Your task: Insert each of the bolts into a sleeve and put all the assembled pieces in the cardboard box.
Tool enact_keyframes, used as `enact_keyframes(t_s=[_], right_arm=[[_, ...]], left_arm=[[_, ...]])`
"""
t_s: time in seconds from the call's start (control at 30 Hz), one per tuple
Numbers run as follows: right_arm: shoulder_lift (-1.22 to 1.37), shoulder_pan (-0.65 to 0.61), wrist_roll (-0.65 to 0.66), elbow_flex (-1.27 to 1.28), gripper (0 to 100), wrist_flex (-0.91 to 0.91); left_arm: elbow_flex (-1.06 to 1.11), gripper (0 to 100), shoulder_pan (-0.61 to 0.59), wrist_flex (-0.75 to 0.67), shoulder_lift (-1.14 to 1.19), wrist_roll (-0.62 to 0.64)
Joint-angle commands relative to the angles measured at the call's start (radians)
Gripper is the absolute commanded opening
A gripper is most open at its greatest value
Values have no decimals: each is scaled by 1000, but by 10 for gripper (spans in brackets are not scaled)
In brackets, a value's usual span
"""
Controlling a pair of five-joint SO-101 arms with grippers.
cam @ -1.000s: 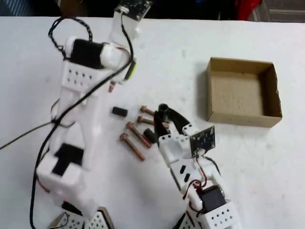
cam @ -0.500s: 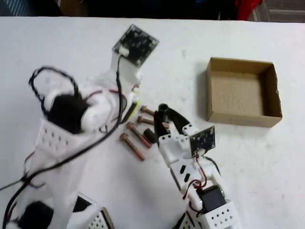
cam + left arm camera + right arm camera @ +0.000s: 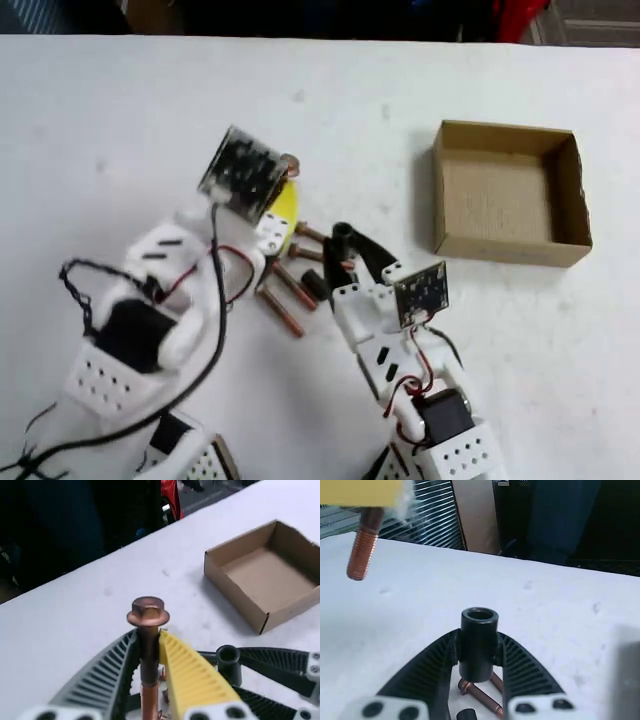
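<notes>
Bolt [image 3: 148, 616] upright in left gripper [image 3: 149, 642], centre of the high view.
I log: carried in from upper left over the last second, clamped throughout; right gripper [image 3: 478, 639] pinches a sleeve [image 3: 479, 620] just beside it, so I judge insertion comes next. Cardboard box [image 3: 508, 238], right of frame: empty.

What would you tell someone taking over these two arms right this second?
Left gripper: shut on a bolt, upright, head up, held above the table.
Right gripper: shut on a sleeve, upright, bore up.
Loose bolts and a spare sleeve lie on the table beside the right gripper.
Done: nothing joined; the cardboard box holds no pieces.
To do: mate bolt and sleeve, repeat, box them all.
</notes>
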Motion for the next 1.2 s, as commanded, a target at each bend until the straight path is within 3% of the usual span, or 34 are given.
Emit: enact_keyframes(t_s=[0.0,0.23,0.4,0.7,1.03,1.17], right_arm=[[-10,-4,-2,8,17,2],[-5,-2,0,8,17,2],[-10,-2,0,8,17,1],[-10,-2,2,8,17,-2],[-12,-10,2,8,17,1],[-12,-12,3,8,17,-7]], left_arm=[[52,24,50,-120,-114,126],[150,24,133,-287,-170,187],[265,24,153,-477,-188,393],[516,24,148,-847,-291,407],[543,24,147,-795,-306,407],[549,24,147,-795,-306,316]])
